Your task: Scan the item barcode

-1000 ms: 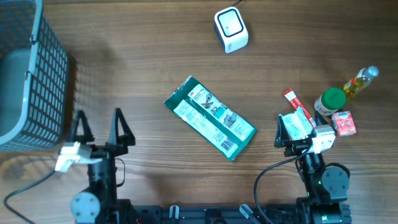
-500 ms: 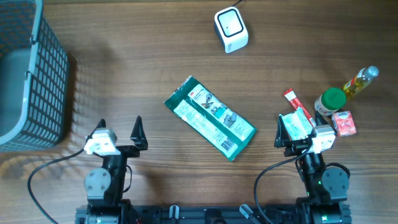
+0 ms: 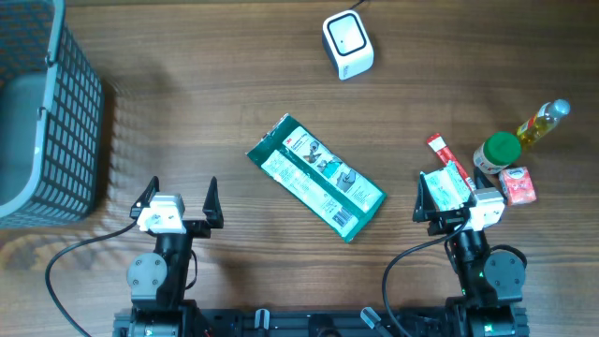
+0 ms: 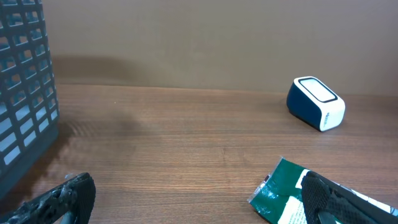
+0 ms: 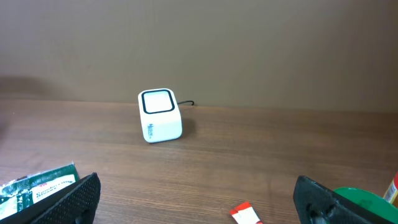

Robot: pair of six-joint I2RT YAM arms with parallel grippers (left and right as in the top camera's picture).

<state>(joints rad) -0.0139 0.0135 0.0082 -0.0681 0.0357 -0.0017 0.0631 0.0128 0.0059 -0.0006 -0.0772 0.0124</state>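
Basket (image 4: 25,93) cropped at edge, green packet (image 4: 278,194) partly behind left end effector (image 4: 199,204)

Green packet (image 3: 316,177) lies flat; white scanner (image 3: 347,42) stands beyond it.

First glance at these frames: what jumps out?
A green packet lies flat and skewed in the middle of the table. Beyond it, near the far edge, stands the white scanner. A dark mesh basket fills the far left corner. At the right side, a green-lidded jar and a yellow bottle sit among a cluster of small items.
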